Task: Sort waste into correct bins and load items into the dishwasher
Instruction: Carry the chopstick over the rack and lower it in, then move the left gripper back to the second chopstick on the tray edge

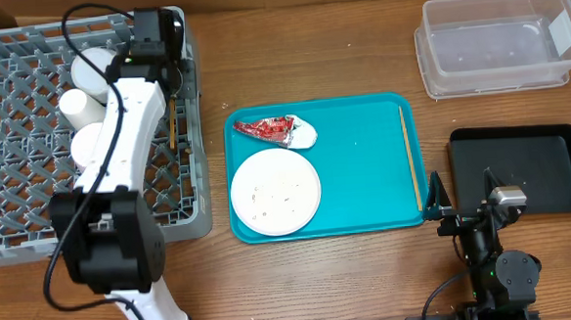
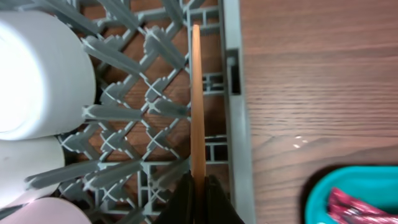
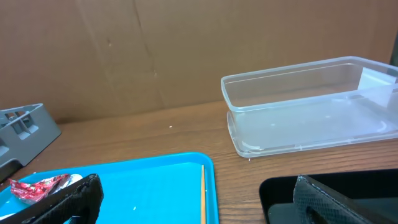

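Pincer on the right gapes empty over the near bench. Beyond, plate with grains and wrapper lie on the teal tray. Far left, the left pincer grips a chopstick over the rack; tub sits far right.

A teal serving tray is sitting in the middle of the wooden table, a wooden chopstick lying along its right rim.
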Controlling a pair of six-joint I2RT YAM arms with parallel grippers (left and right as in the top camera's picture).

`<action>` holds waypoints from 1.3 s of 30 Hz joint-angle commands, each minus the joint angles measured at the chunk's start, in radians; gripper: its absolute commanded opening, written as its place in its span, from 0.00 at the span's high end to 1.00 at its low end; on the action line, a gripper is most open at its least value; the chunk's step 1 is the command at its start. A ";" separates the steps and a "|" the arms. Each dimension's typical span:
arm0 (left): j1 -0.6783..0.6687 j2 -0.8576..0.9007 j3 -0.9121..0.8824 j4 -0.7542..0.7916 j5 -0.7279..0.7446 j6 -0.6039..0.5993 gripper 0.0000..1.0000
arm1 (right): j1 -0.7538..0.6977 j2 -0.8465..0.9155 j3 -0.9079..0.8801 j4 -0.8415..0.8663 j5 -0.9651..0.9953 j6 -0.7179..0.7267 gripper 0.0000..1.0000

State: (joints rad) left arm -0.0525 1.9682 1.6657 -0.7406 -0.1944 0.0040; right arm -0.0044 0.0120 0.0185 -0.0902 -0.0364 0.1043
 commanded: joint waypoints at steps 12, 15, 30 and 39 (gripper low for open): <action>0.059 0.058 -0.002 0.012 -0.018 -0.012 0.00 | 0.003 -0.002 -0.010 0.006 0.009 0.003 0.00; 0.058 0.053 0.003 0.008 0.058 -0.017 0.00 | 0.003 -0.002 -0.010 0.006 0.009 0.003 0.00; 0.050 -0.154 0.006 -0.040 0.971 -0.418 0.00 | 0.003 -0.002 -0.010 0.006 0.009 0.003 0.00; -0.215 -0.151 0.006 -0.029 0.901 -0.523 0.00 | 0.003 -0.002 -0.010 0.006 0.009 0.003 0.00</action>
State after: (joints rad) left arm -0.1345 1.8179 1.6650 -0.7700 0.7818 -0.4248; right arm -0.0040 0.0120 0.0185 -0.0902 -0.0364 0.1043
